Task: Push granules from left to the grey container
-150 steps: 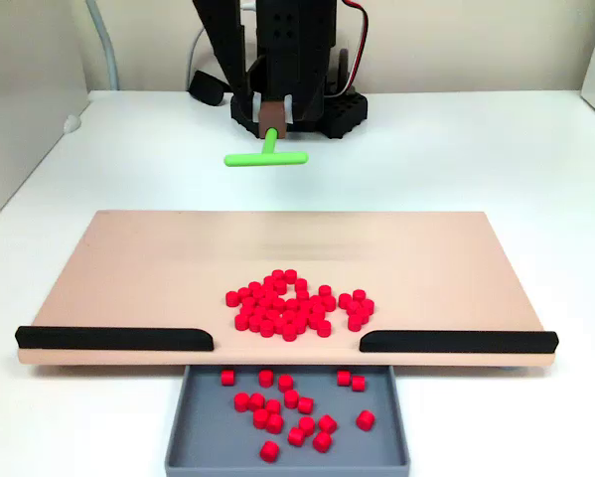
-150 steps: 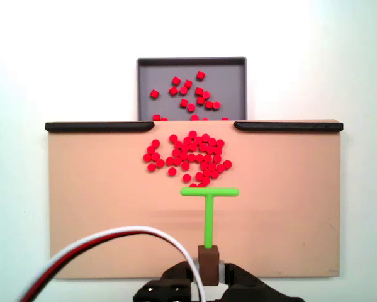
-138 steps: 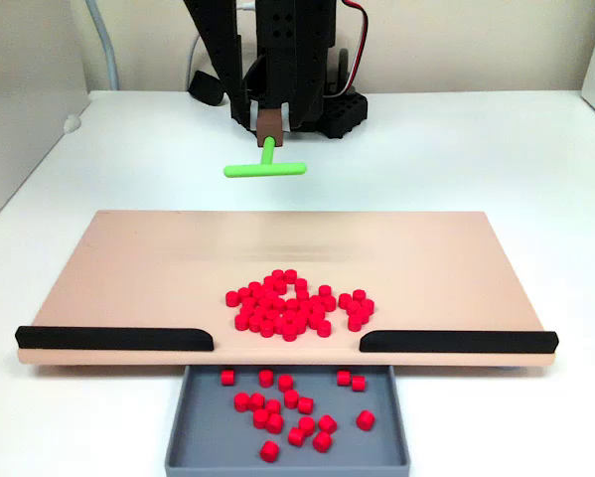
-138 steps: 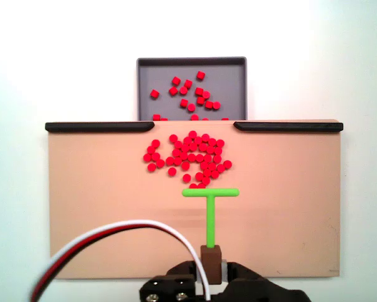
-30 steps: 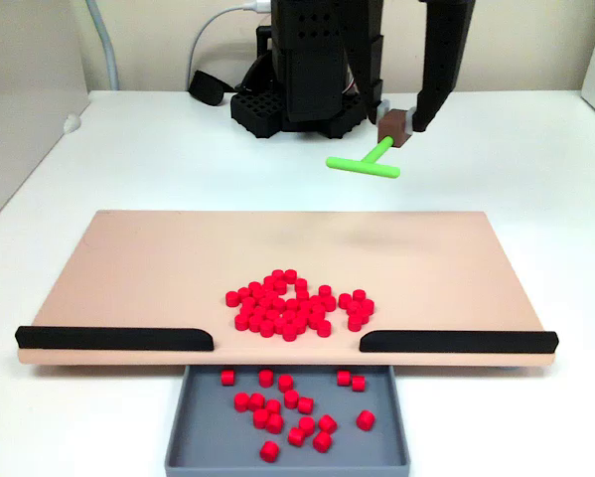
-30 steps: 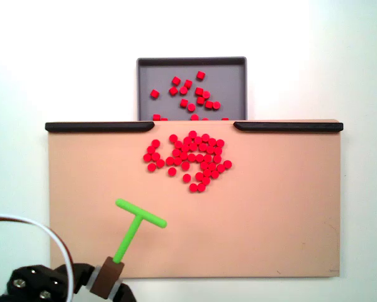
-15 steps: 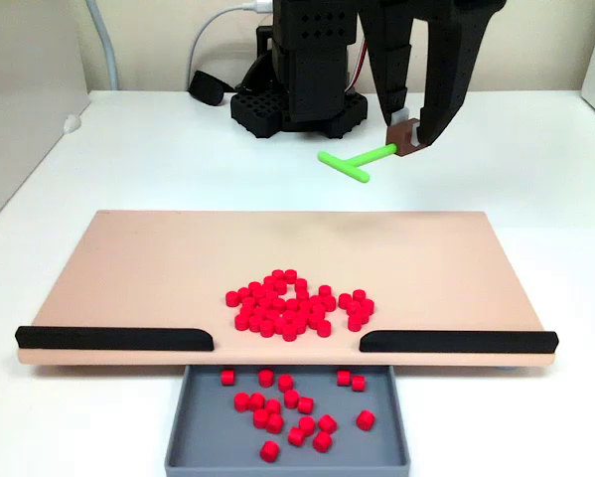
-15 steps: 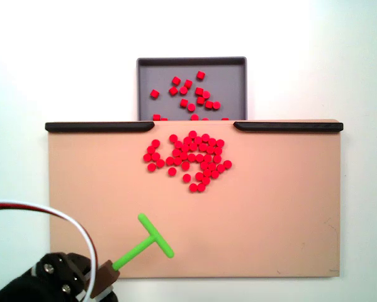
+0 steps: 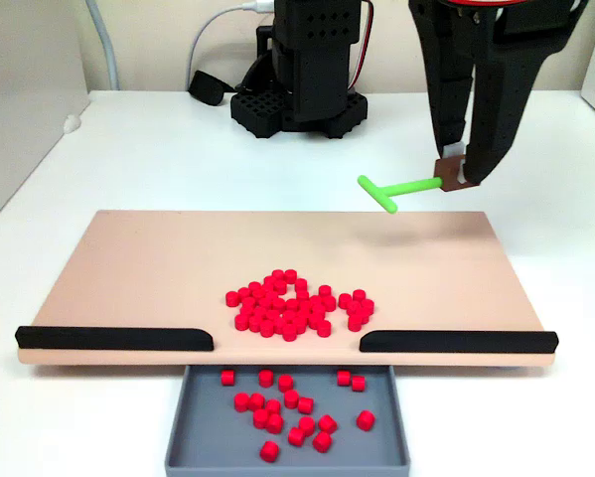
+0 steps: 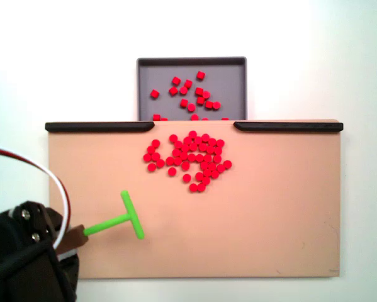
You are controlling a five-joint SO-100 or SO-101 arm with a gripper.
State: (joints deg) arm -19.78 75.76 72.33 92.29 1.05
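Gripper (image 9: 454, 171) is pinching the green T-pusher (image 10: 120, 219), probably hovering; swept too high, it'd skip over the granules (image 10: 188, 159) short of the tray (image 10: 229, 75).

One fixed camera stands low at the far side of the table from my base, looking back toward me across the grey container (image 9: 287, 417), which lies nearest its lens, and the tan board (image 9: 158, 268), with my arm's base (image 9: 297, 104) at the back. The other fixed camera hangs above and looks straight down, with my side at the bottom of its picture and the grey container (image 10: 191, 69) at the top. Both fixed views share the tan board (image 10: 289, 207), the container and the granules (image 9: 297, 306) (image 10: 188, 157), mirrored left to right between them.
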